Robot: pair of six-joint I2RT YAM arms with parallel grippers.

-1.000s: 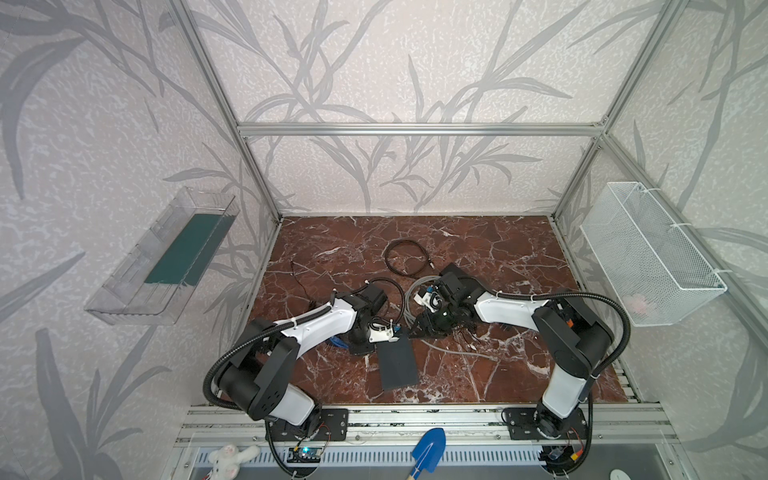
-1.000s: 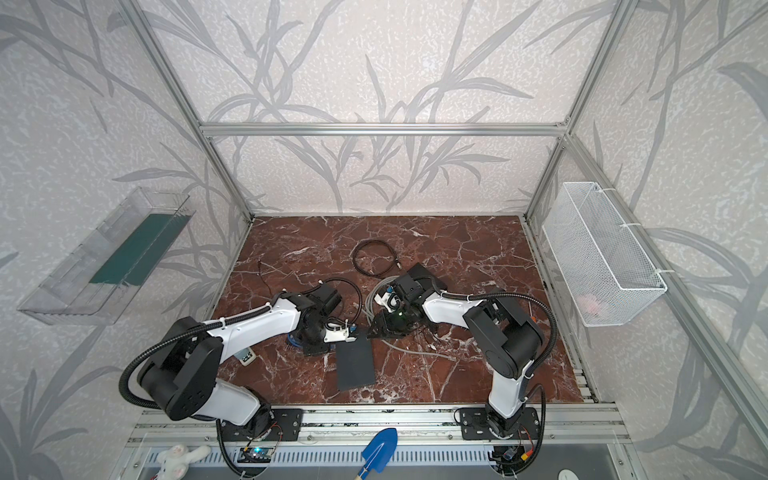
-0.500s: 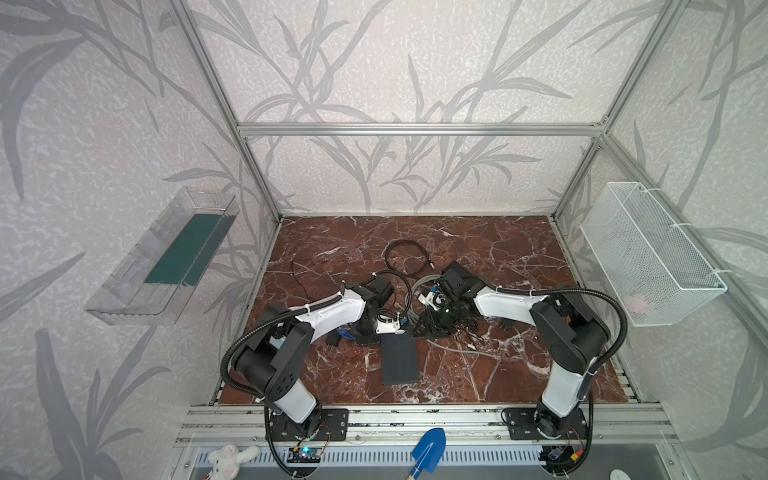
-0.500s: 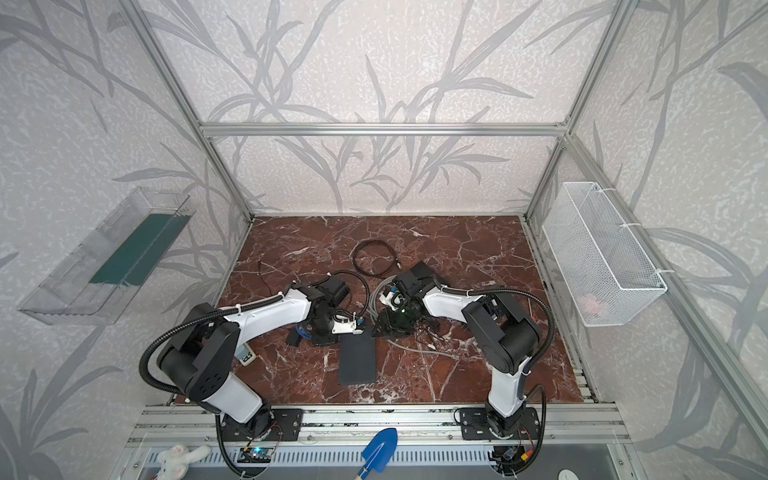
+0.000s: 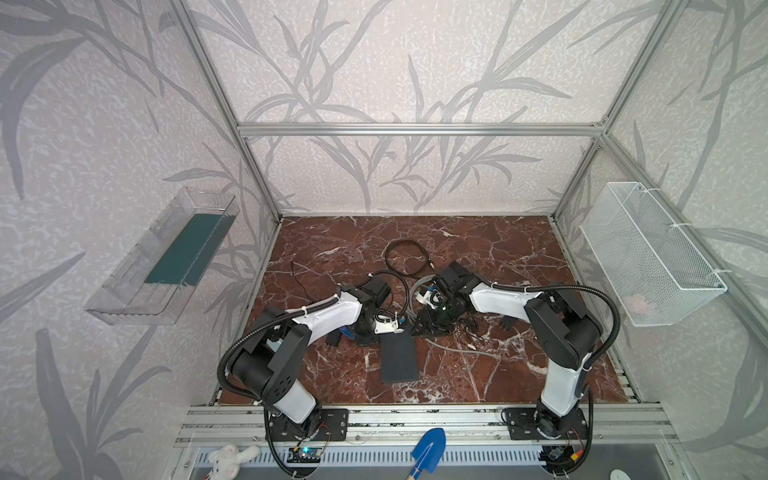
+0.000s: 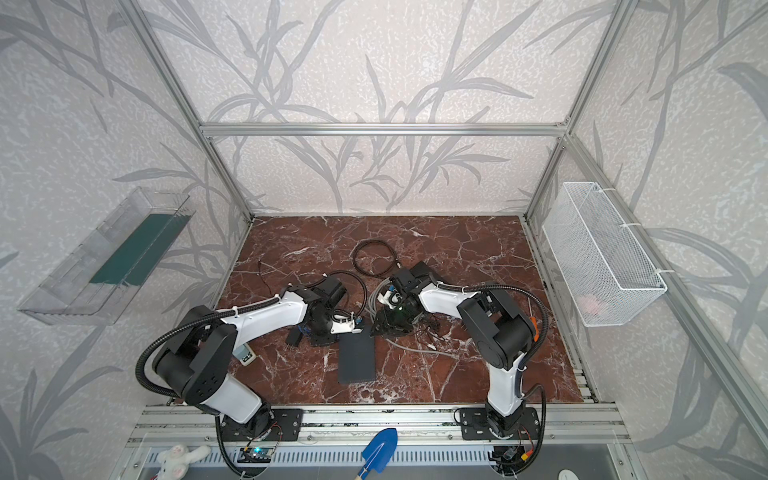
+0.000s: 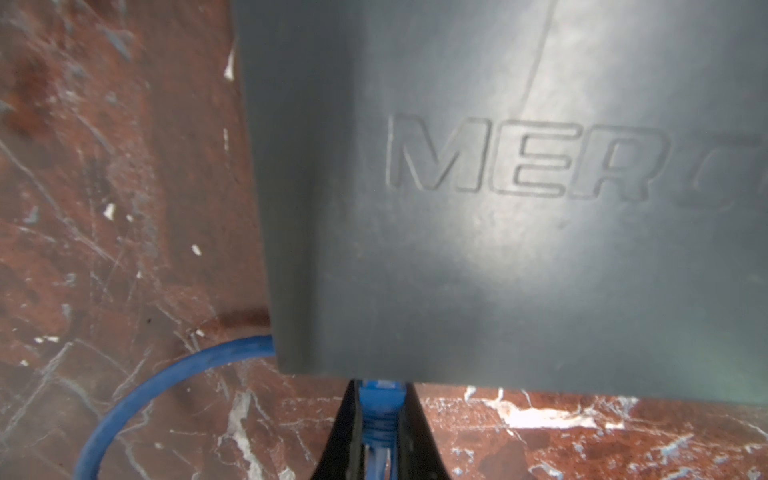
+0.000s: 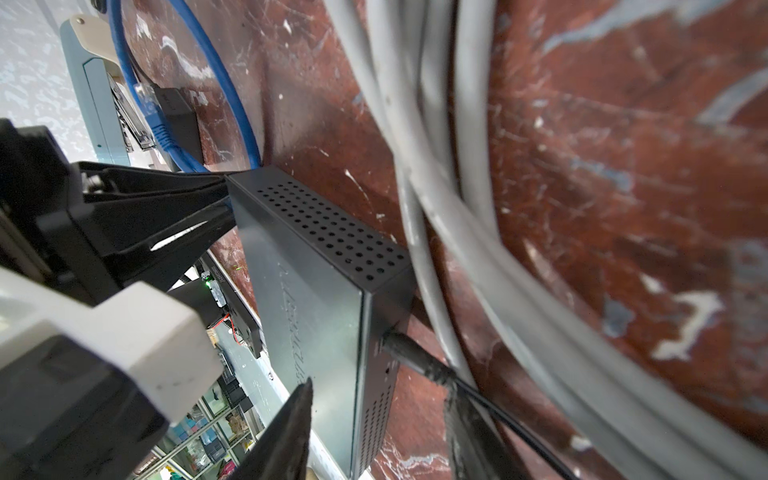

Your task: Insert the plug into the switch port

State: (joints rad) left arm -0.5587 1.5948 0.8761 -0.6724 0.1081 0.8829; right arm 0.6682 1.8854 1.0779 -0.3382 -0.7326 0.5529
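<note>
The switch [image 7: 498, 208] has swung on the desk [image 5: 478, 374] from slightly askew a second ago to square with the front rail [image 5: 415, 415], so its socket face now seems to meet the push head-on. At its far left corner the left claw [image 7: 379, 384] pinches the blue plug [image 7: 380, 403], tip at that face; depth hidden. Opposite, the right claw [image 8: 380, 384] straddles the far right edge, jaws apart.
</note>
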